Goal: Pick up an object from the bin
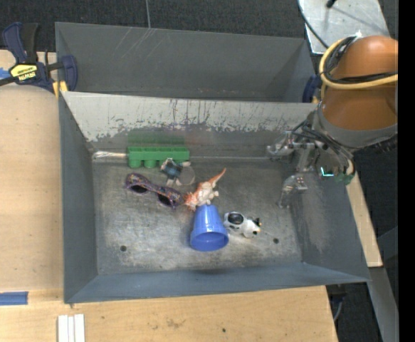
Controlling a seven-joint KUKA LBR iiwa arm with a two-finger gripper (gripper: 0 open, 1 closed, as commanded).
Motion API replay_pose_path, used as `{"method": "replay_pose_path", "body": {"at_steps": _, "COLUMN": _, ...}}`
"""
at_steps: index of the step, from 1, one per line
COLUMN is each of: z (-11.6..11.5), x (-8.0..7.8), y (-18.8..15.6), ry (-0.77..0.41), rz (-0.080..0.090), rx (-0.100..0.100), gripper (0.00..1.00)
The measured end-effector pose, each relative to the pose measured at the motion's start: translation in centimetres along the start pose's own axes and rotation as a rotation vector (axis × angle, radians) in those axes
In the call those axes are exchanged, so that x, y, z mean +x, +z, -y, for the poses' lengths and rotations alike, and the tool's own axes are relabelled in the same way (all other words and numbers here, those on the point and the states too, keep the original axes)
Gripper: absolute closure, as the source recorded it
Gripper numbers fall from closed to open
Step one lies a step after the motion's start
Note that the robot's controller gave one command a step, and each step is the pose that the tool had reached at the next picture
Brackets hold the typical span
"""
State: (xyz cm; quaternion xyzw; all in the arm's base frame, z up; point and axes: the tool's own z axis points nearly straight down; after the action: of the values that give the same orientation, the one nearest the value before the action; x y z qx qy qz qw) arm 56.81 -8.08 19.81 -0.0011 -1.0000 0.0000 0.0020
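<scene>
My gripper [291,188] hangs over the right side of the bin floor, fingers pointing down with nothing seen between them. The nearest thing is a small black-and-white toy [243,224], lying to its lower left and apart from it. A blue cup [208,229] lies on its side just left of that toy. An orange-and-white toy figure [204,189] rests above the cup.
Purple sunglasses [152,189] lie left of centre. A green block [158,154] sits against the back wall, with a small blue-and-clear item [175,169] just below it. The arm with its orange cover reaches in from the right rim.
</scene>
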Motion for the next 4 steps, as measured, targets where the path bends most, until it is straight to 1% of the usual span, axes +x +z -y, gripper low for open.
{"method": "replay_pose_path", "body": {"at_steps": 1, "z": 0.0, "x": -0.2, "y": -0.4, "ry": -0.002, "rz": 0.008, "rx": 0.001, "gripper": 0.00}}
{"method": "replay_pose_path", "body": {"at_steps": 2, "z": -4.1, "x": 1.5, "y": 5.9, "ry": 0.006, "rz": 0.010, "rx": 0.000, "gripper": 0.00}}
{"method": "replay_pose_path", "body": {"at_steps": 3, "z": -6.1, "x": 4.4, "y": 6.5, "ry": -0.113, "rz": 0.004, "rx": 0.000, "gripper": 0.00}}
{"method": "replay_pose_path", "body": {"at_steps": 4, "z": -4.1, "x": 3.6, "y": 6.3, "ry": 0.026, "rz": 0.009, "rx": 0.000, "gripper": 0.00}}
